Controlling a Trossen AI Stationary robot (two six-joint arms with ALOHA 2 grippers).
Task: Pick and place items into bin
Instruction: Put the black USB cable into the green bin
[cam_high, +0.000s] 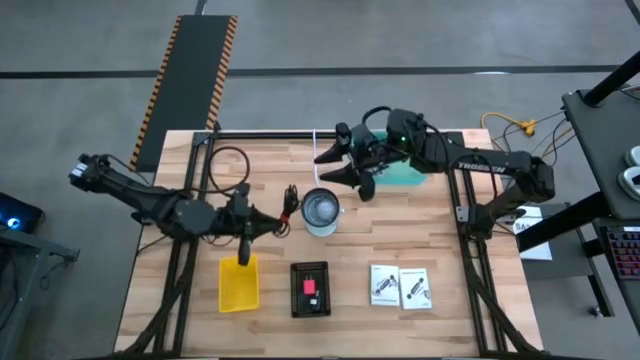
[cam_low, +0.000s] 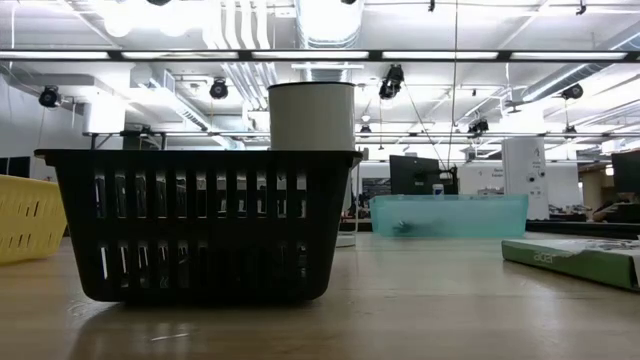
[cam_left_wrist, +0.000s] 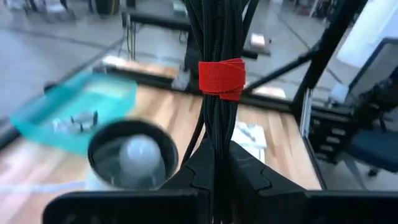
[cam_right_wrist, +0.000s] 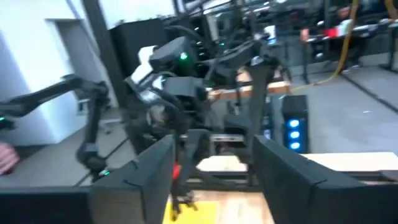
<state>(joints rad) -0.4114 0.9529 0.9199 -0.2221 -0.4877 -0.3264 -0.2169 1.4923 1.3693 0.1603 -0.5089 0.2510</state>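
My left gripper (cam_high: 270, 222) (cam_left_wrist: 214, 180) is shut on a bundle of black cable (cam_high: 290, 205) (cam_left_wrist: 214, 93) bound with a red strap (cam_left_wrist: 221, 78), just left of the round metal cup (cam_high: 320, 210) (cam_left_wrist: 130, 155). My right gripper (cam_high: 345, 172) (cam_right_wrist: 214, 180) is open and holds nothing. It hovers by the teal bin (cam_high: 405, 175) (cam_low: 450, 213), at the table's far side. Two white printed packets (cam_high: 400, 285) lie flat near the table's near edge. A small pinkish-red thing (cam_high: 310, 287) lies in the black basket (cam_high: 309, 289) (cam_low: 200, 220). My left gripper pinches the black cable bundle between its two fingers, at a place below the red strap (cam_left_wrist: 214, 146). The fingers come level from the table's left, and the strands run on forward past the fingertips. The bundle's free end (cam_high: 291, 198) is beside the cup.
A yellow bin (cam_high: 238, 283) (cam_low: 25, 220) stands left of the black basket near the near edge. A loose loop of black cable (cam_high: 228, 165) lies at the far left of the table. Frame posts rise at the table's sides. Bare wood lies between the cup and the packets.
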